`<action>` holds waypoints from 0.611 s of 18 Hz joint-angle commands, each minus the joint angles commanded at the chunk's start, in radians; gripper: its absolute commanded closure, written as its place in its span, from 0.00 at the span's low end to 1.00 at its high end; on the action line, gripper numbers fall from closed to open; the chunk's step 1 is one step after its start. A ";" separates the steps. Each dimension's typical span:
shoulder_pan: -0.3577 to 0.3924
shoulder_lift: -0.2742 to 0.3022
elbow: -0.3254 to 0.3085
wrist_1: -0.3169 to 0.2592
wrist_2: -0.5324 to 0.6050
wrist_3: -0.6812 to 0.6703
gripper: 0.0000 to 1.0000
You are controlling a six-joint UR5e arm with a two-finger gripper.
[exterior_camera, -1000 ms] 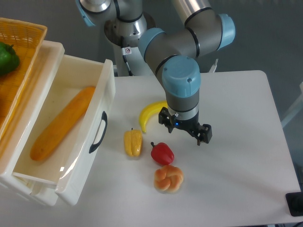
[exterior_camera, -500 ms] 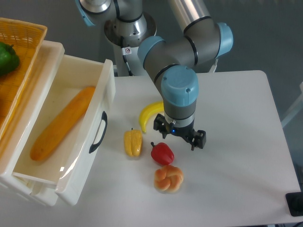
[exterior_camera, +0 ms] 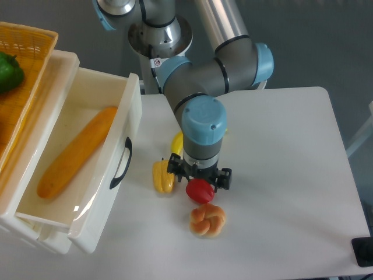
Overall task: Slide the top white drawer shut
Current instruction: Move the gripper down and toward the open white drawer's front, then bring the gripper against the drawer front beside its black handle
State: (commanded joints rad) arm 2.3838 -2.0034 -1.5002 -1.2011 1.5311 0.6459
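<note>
The top white drawer (exterior_camera: 133, 111) stands pulled far out at the left, its black arched handle (exterior_camera: 122, 164) facing right, with a long orange vegetable (exterior_camera: 76, 151) lying inside. My gripper (exterior_camera: 199, 175) hangs over the table to the right of the drawer front, above the red pepper (exterior_camera: 200, 191). Its fingers point down and are spread wide open. Nothing is visibly held, and the gripper is a hand's width from the handle.
A yellow pepper (exterior_camera: 162, 177) lies between the gripper and the drawer front. A banana (exterior_camera: 176, 142) is partly hidden behind the wrist. A bread knot (exterior_camera: 207, 220) lies below the red pepper. A yellow woven basket (exterior_camera: 29, 46) with a green pepper (exterior_camera: 8, 72) sits on the drawer unit.
The arm has swung left and slightly down across the table, from right of the red pepper to above it, closer to the drawer front. The drawer has not moved.
</note>
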 joint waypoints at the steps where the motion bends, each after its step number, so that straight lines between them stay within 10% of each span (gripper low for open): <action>1: 0.000 0.000 0.000 0.000 -0.029 -0.023 0.00; 11: -0.031 -0.006 -0.018 -0.005 -0.101 -0.097 0.00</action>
State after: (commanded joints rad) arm 2.3532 -2.0095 -1.5186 -1.2057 1.4297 0.5492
